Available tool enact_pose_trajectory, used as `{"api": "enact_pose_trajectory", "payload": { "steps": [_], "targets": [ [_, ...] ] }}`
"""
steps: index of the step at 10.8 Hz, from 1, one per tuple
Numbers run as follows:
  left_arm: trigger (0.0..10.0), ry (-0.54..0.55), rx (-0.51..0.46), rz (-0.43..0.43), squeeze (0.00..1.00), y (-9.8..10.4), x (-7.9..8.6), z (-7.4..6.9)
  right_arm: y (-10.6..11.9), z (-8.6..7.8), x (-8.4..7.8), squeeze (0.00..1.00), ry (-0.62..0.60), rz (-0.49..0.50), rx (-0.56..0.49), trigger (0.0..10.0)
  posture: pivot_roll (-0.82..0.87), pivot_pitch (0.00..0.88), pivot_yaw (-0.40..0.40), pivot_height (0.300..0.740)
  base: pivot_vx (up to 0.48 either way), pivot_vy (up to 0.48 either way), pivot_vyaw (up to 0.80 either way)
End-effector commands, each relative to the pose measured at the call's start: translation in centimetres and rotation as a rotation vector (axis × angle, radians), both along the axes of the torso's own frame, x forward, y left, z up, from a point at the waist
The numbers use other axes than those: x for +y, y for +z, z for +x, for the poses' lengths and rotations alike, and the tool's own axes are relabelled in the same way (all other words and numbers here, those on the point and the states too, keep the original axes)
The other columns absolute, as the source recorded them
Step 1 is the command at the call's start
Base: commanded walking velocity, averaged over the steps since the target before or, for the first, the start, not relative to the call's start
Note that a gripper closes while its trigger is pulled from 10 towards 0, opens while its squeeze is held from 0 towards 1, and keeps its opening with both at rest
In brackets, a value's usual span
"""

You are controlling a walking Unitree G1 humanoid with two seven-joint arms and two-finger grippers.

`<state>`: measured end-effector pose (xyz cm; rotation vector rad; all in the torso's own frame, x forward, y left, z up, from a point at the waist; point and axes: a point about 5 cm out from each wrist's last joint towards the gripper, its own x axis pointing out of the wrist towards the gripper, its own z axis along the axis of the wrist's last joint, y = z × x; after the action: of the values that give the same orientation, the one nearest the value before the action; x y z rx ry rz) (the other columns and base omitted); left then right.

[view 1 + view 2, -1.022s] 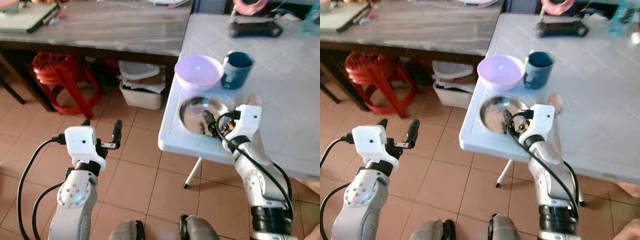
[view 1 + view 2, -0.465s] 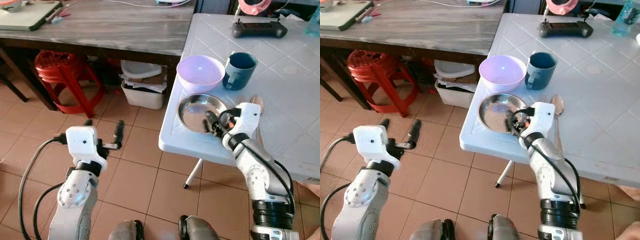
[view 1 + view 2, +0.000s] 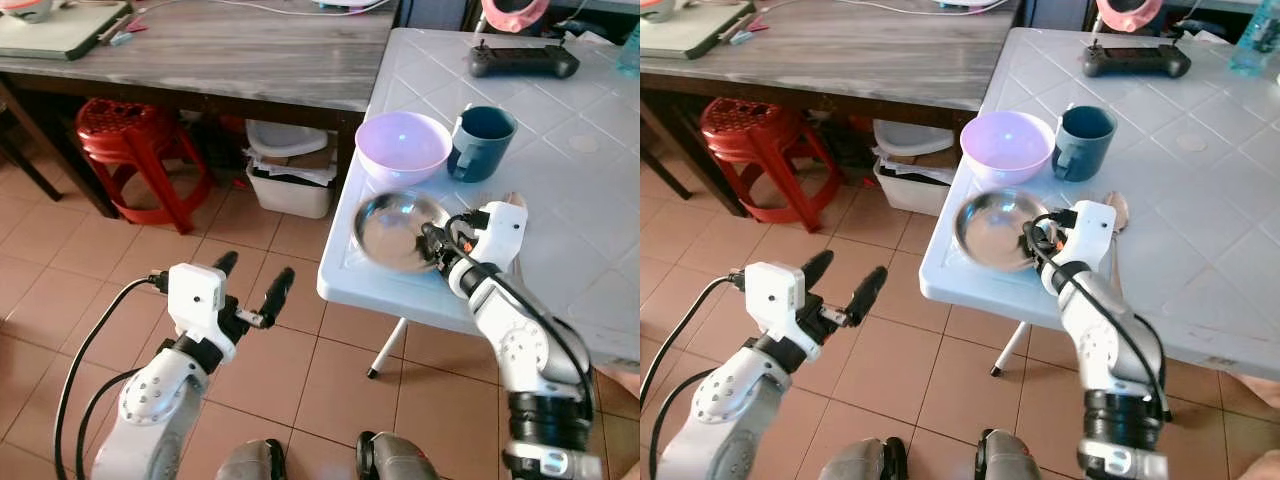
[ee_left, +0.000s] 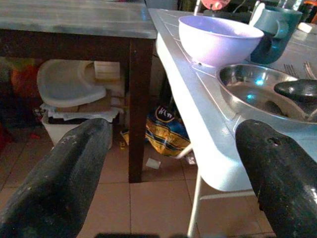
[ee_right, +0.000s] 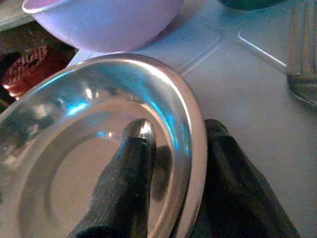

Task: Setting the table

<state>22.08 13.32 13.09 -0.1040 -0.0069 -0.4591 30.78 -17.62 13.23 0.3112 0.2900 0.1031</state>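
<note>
Our right gripper [image 3: 432,243] pinches the steel plate [image 3: 995,228] by its rim at the white table's [image 3: 1200,200] near corner. It's probably light, stiff, slick; rim's best. Left gripper [image 3: 845,287] hangs open.

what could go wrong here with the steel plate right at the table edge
The right gripper pinches only the rim of the steel plate, one finger inside and one outside, so the smooth metal might slip. The plate sits near the white table's edge and could drop to the floor. Lifting it carelessly may knock the purple bowl just behind.
</note>
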Motion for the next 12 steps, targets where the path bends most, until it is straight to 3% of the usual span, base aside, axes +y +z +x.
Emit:
{"api": "enact_pose_trajectory", "payload": {
  "steps": [1,4,7,10,12],
  "targets": [
    [10.0,-0.004,0.016,0.005,0.0,-0.3,0.3,-0.1,-4.3,-1.5,0.4,0.0,0.009,0.037,0.225,0.0,0.01,0.167,0.067,0.74,0.0,0.0,0.0],
    [10.0,-0.016,0.032,-0.014,0.0,-0.7,-0.5,-0.1,-4.7,-1.8,0.3,0.0,0.004,0.04,0.27,0.0,-0.01,0.151,0.059,0.74,0.0,0.0,0.0],
    [10.0,0.125,0.077,-0.007,0.0,-2.0,0.3,0.5,-6.0,-2.4,-0.3,0.0,-0.091,0.019,0.333,0.0,0.0,0.129,0.042,0.74,0.0,0.16,0.0],
    [10.0,0.282,0.038,0.019,0.0,-2.1,1.5,1.9,-3.6,-1.8,1.2,0.0,-0.08,0.025,0.125,0.0,-0.01,0.138,0.048,0.74,0.0,0.48,0.0],
    [10.0,0.387,0.017,0.041,0.0,-2.1,2.1,2.7,-2.9,-1.5,1.4,0.0,-0.114,0.011,0.036,0.0,0.0,0.123,0.045,0.74,0.0,0.48,0.0]
  ]
}}
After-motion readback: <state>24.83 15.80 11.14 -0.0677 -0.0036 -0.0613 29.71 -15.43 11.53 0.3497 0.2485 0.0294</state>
